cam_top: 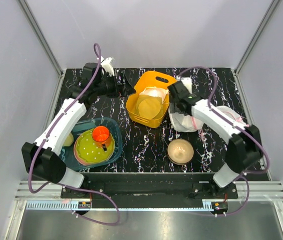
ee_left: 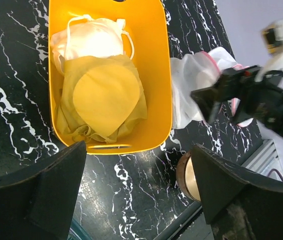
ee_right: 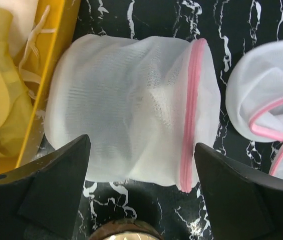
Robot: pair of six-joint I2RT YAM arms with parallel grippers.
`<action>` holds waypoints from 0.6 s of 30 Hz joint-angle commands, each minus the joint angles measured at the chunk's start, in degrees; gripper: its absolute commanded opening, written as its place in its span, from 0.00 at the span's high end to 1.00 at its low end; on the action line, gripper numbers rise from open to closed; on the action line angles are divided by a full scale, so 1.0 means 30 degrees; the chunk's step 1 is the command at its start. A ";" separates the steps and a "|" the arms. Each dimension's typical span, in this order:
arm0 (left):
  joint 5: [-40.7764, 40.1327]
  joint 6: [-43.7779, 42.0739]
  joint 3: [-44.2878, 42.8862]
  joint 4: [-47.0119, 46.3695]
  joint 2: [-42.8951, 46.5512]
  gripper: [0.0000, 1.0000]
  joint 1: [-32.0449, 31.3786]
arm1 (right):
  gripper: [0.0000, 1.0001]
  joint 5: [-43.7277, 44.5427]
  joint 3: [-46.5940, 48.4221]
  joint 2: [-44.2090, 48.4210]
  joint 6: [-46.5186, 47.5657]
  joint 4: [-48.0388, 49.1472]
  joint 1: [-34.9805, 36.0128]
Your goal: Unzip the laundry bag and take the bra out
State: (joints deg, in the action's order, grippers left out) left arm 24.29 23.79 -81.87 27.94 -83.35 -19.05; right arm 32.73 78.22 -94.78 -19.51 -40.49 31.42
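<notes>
The laundry bag (ee_right: 131,105), a white mesh drum with pink zip trim (ee_right: 191,110), lies on its side on the black marbled table between the yellow basket and the flat mesh discs. It also shows in the top view (cam_top: 184,121) and the left wrist view (ee_left: 191,82). My right gripper (ee_right: 141,185) is open, hovering just above the bag and empty; it also shows from above (cam_top: 177,105). My left gripper (ee_left: 138,190) is open and empty, held above the table by the basket's left side (cam_top: 123,86). No dark navy bra shows; the bag's contents are only a faint shadow.
The yellow basket (cam_top: 140,114) holds a white bra (ee_left: 93,40) and a yellow garment (ee_left: 103,95). A tan bowl (cam_top: 180,150) stands in front of the bag. Pink-rimmed white discs (ee_right: 266,100) lie to the right. A teal bin (cam_top: 115,127) with a plate and an orange cup (cam_top: 101,134) sits front left.
</notes>
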 commanded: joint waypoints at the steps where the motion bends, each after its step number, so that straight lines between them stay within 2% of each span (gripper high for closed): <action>1: -0.0948 -0.0664 -0.0220 -0.0029 -0.0077 0.12 -0.0357 | 0.08 -0.3717 -0.0785 0.5304 -0.0908 0.2098 -0.2411; 7: -0.2558 -0.1016 -0.1622 0.0586 -0.1306 0.12 -0.2787 | 0.05 -0.8436 -0.3481 0.8122 -0.2314 0.3562 -0.5928; 12: -0.3902 -0.0782 -0.3968 0.1289 -0.3761 0.13 -0.5946 | 0.02 -1.0470 -0.5035 0.9298 -0.3692 0.4326 -0.7804; 18: -0.5926 -0.0577 -0.7540 0.2428 -0.6430 0.15 -0.9171 | 0.00 -1.4186 -0.6353 1.0178 -0.4512 0.4384 -1.3396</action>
State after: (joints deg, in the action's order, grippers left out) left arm 13.13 22.06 -96.60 33.43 -99.11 -41.43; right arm -0.38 60.60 -66.78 -30.02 -29.63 0.27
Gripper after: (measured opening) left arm 0.861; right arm 0.994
